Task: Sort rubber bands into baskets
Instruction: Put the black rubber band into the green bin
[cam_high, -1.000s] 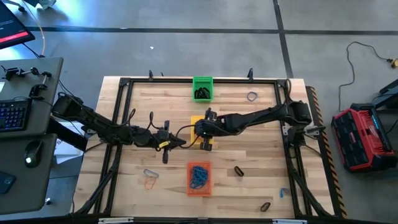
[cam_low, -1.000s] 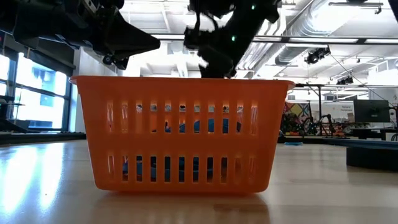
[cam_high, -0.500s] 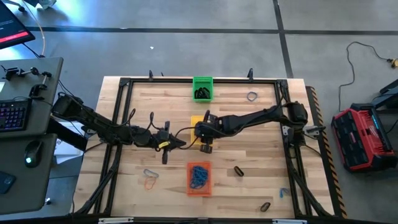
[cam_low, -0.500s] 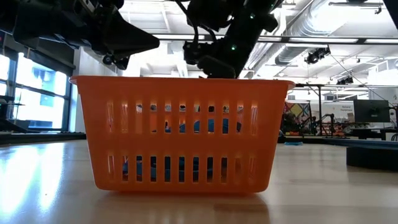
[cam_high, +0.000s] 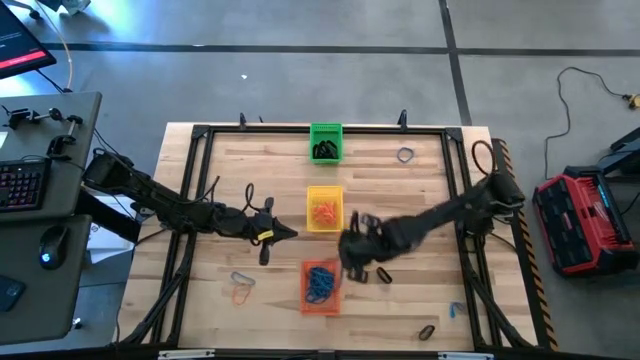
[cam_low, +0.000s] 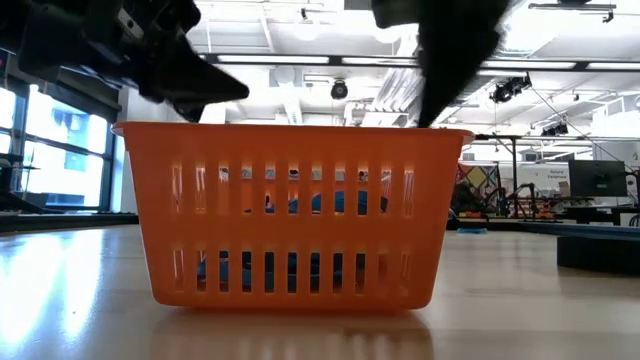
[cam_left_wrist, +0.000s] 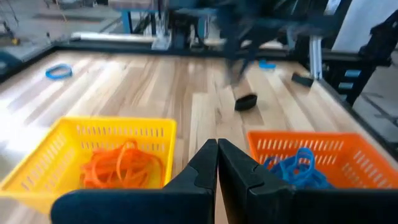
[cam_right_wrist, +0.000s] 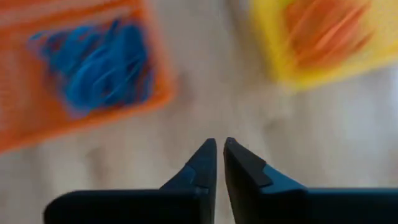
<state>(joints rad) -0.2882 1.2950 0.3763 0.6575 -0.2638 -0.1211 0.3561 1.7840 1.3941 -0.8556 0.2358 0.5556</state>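
Observation:
Three baskets stand in a row down the table's middle. The green basket (cam_high: 325, 142) at the far end holds black rubber bands. The yellow basket (cam_high: 323, 208) holds orange bands (cam_left_wrist: 121, 165). The orange basket (cam_high: 320, 285) holds blue bands (cam_right_wrist: 99, 65). My right gripper (cam_high: 352, 264) hangs shut over bare wood just right of the orange basket, pointing steeply down, nothing between its fingers (cam_right_wrist: 216, 146). My left gripper (cam_high: 290, 234) waits shut, nearly level, left of the gap between the yellow and orange baskets (cam_left_wrist: 217, 146).
Loose bands lie on the wood: a black one (cam_high: 383, 275) right of the orange basket, another black one (cam_high: 427, 331) and a blue one (cam_high: 457, 310) near the front right, an orange one (cam_high: 240, 292) front left, a pale one (cam_high: 404, 155) far right. A black frame (cam_high: 200, 132) rims the table.
My right gripper has swung from above the yellow basket toward the table's near edge and a little right, ending beside the orange basket; it shows blurred now. The baskets have stayed where they were.

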